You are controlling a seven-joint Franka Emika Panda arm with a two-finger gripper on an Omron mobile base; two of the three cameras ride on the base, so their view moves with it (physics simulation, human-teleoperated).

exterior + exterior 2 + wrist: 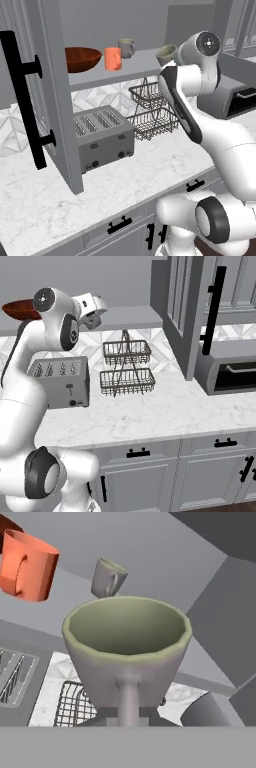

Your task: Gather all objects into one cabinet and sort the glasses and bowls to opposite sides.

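My gripper (pixel 94 319) is shut on the handle of a grey-beige mug (pixel 166 54) with a pale-green inside (pixel 127 627). It holds the mug tilted at the right-hand part of the cabinet shelf (pixel 135 67). On the shelf stand a wide red-brown bowl (pixel 81 59) at the left, an orange cup (pixel 112 59) beside it, and a second grey-beige mug (pixel 126 47) farther back. The hand view looks past the held mug to the orange cup (pixel 27 566) and the other mug (pixel 107 578).
The cabinet door (pixel 50 90) with its black bar handle (pixel 25 100) stands open at the left. Below the shelf a toaster (pixel 102 135) and a two-tier wire basket rack (pixel 152 107) sit on the marble counter (pixel 150 411). A grey appliance (pixel 230 373) stands at the right.
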